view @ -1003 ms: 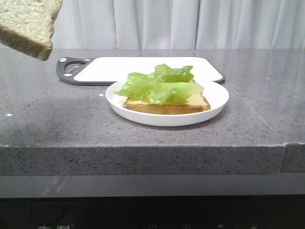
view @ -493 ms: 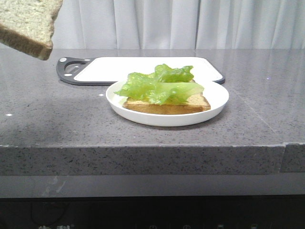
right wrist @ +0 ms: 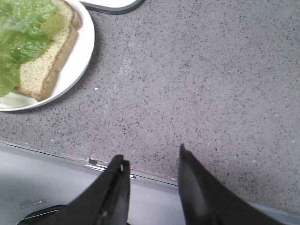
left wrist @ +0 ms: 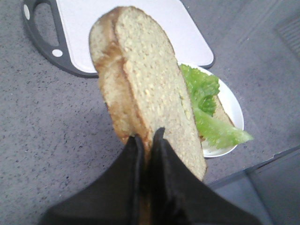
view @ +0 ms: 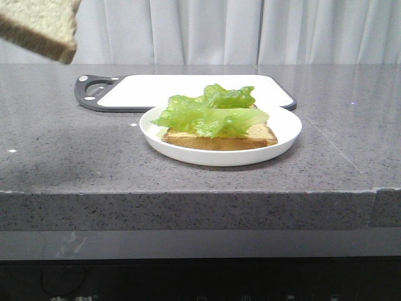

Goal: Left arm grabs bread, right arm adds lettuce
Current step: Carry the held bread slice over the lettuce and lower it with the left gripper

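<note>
Above the tabletop's far left corner, the bread is held aloft; the lettuce is laid over a second slice on the white plate mid-tabletop. Left wrist: bread is clamped by the left hand. Right wrist: the right hand is seen parted, empty, at the near edge.

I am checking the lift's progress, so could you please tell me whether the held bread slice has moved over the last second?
Yes. The thick golden-crusted bread slice has risen, further above the black-rimmed white cutting board.
</note>
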Robot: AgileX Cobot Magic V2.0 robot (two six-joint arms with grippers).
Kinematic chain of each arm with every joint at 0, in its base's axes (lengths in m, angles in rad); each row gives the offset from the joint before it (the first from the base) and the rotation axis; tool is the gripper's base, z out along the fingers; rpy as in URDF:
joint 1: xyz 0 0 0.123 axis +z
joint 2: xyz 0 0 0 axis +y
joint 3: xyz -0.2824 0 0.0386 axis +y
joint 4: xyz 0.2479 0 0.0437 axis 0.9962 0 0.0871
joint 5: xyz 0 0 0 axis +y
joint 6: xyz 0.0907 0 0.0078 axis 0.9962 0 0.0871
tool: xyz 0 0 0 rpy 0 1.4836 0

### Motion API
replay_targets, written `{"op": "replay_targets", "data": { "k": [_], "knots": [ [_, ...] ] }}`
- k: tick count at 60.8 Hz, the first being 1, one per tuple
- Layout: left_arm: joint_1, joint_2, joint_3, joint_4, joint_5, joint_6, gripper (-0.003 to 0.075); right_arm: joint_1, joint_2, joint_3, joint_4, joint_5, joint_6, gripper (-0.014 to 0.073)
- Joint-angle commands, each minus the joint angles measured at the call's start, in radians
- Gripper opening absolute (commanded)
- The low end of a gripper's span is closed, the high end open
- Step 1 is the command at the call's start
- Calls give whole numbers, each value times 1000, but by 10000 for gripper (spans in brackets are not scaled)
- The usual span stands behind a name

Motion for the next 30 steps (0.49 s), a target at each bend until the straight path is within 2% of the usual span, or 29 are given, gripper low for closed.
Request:
{"op": "replay_targets", "data": {
  "k": [1,16,22,30],
  "knots": [
    [1,29,-26,-148,-86,67,-20,-2,-7,-27,-10,-64,2,288],
    [1,253,-36,-671,-37,512,-20,-2,-7,-27,-10,-64,2,288],
    [-4,372,-71,-766,20,594,-20,-2,-4,-27,-10,-64,2,288],
    [-45,525,-148,-782,81,621,-20,-2,-2,-26,-10,-64,2,288]
  ]
}}
